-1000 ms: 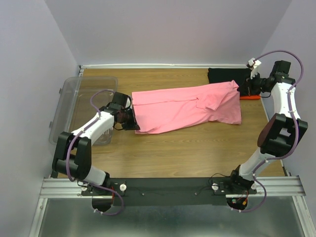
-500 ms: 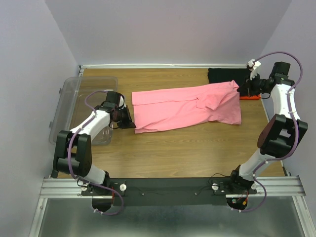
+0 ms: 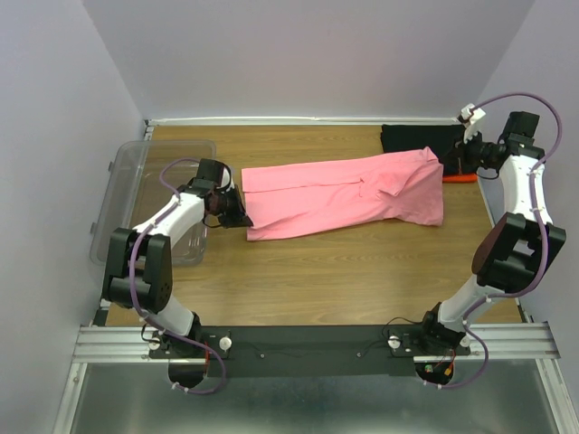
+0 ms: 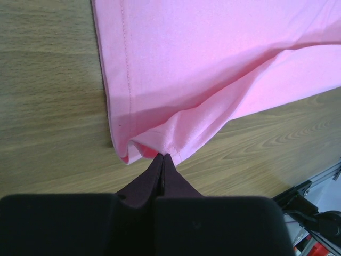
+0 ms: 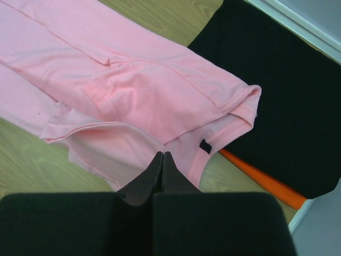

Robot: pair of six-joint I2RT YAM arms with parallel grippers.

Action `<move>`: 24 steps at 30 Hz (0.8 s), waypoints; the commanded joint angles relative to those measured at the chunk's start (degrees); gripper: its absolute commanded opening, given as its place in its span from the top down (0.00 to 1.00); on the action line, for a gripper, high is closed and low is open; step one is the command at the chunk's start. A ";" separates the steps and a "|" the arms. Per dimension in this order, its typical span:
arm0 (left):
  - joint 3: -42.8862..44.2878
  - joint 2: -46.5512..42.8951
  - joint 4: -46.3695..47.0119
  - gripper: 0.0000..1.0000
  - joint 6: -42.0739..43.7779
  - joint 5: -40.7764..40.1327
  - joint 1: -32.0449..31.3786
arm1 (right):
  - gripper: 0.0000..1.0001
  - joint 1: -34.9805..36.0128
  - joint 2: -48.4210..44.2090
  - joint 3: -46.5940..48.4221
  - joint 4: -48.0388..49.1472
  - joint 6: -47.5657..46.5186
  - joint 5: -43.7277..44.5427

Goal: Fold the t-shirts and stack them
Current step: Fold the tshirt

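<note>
The bright pink t-shirt point(image 3: 344, 194) lies folded lengthwise across the middle of the table. My left gripper point(image 3: 242, 217) is shut at its left end. In the left wrist view its tips point(image 4: 162, 156) meet on the raised hem corner of the pink t-shirt point(image 4: 213, 53). My right gripper point(image 3: 445, 165) is shut at the collar end. In the right wrist view its tips point(image 5: 162, 153) meet where the pink t-shirt's point(image 5: 133, 90) fabric edges converge, beside the neck label. The black t-shirt point(image 3: 412, 137) point(image 5: 287, 90) lies folded at the back right, on the orange-red t-shirt point(image 3: 460, 179) point(image 5: 266, 184), of which only an edge shows.
A clear plastic tub point(image 3: 122, 181) stands at the table's left side, close behind my left arm. Lilac walls close in the back and both sides. Bare wood runs between the pink t-shirt and the arm bases.
My left gripper has shifted a little back at the hem end. My right gripper has barely moved. The pink t-shirt lies slightly straighter.
</note>
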 commanded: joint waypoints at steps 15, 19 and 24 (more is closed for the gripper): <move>3.80 4.13 0.07 1.00 2.03 -0.33 2.43 | 1.00 -0.52 1.19 -0.67 3.08 1.96 2.00; 4.24 5.27 0.77 1.00 2.12 0.28 2.52 | 0.99 -0.52 1.89 -0.67 3.08 2.04 2.09; 5.73 6.95 0.51 1.00 2.56 1.16 2.61 | 0.99 -0.52 2.16 -0.84 3.08 1.96 2.35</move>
